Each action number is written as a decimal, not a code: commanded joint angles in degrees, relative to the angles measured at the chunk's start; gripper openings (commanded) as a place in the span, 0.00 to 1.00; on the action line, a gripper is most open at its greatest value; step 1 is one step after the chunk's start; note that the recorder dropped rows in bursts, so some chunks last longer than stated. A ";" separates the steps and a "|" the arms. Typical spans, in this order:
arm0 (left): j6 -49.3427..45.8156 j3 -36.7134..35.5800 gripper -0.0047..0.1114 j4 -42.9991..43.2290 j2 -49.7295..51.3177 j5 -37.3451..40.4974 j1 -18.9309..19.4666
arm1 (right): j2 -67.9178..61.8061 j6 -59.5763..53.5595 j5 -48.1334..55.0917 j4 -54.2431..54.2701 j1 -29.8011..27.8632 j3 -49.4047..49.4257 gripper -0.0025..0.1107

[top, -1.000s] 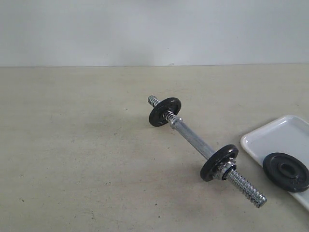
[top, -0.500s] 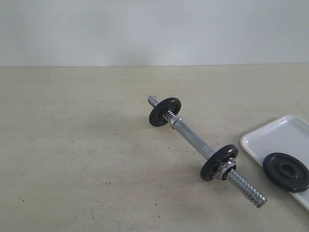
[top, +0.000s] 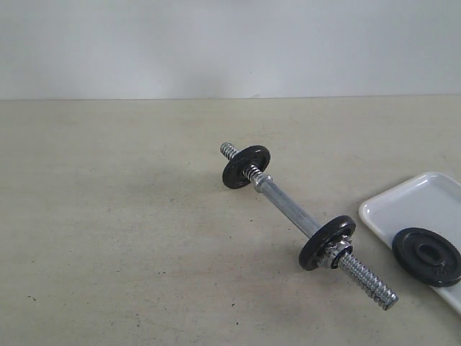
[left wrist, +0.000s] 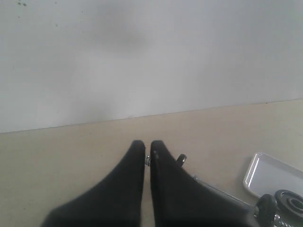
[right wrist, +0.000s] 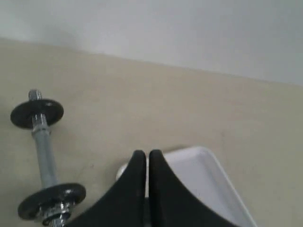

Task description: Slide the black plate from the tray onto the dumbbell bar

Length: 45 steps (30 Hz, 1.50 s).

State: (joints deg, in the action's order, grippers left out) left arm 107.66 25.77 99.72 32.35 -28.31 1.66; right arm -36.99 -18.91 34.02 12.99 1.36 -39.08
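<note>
**Exterior view:** The black plate [top: 426,256] lies flat in the tray [top: 414,200] at about 4 o'clock in the frame, so the job is not yet begun. The dumbbell bar [top: 292,213] rests on the table [top: 108,231], running from 11 o'clock down to 5 o'clock. It carries a far disc [top: 245,166] and a near disc [top: 327,242], both look-alikes of the one you want. The bar's threaded end [top: 369,283] stands bare past the near disc. The plate sits at roughly 1 to 2 o'clock from that end, near it but apart. Neither arm shows here.

**Left wrist view:** Your left gripper [left wrist: 147,144] hangs above the table with its jaws pressed together and nothing between them. The tray [left wrist: 265,171] and the plate [left wrist: 291,202] lie off to the right, beside the bar's near end.

**Right wrist view:** Your right gripper [right wrist: 144,154] is likewise closed and empty, poised over the tray [right wrist: 203,172]. The plate itself is hidden behind the fingers. The bar [right wrist: 45,156] lies off to one side.

Everything remains for you to do: open a gripper, take the plate from the tray, turn it on edge, line its hole up with the threaded end and slide it on. The other arm may have to steady the bar.
</note>
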 commanded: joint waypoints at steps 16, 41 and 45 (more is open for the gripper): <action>-3.81 -0.06 0.08 0.23 7.48 1.99 -0.16 | -38.16 -20.60 18.34 21.08 5.16 -20.11 0.04; -12.24 -0.06 0.08 0.23 8.82 26.89 -0.16 | -48.33 -18.74 -0.59 17.18 23.86 -21.66 0.53; -12.03 -0.94 0.08 0.23 11.47 23.73 -0.16 | -48.33 -18.74 -0.80 15.78 23.86 -21.66 0.53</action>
State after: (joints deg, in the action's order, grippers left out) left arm 95.79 25.51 100.23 42.23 -3.39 1.66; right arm -85.45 -37.61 33.76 30.01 25.16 -60.47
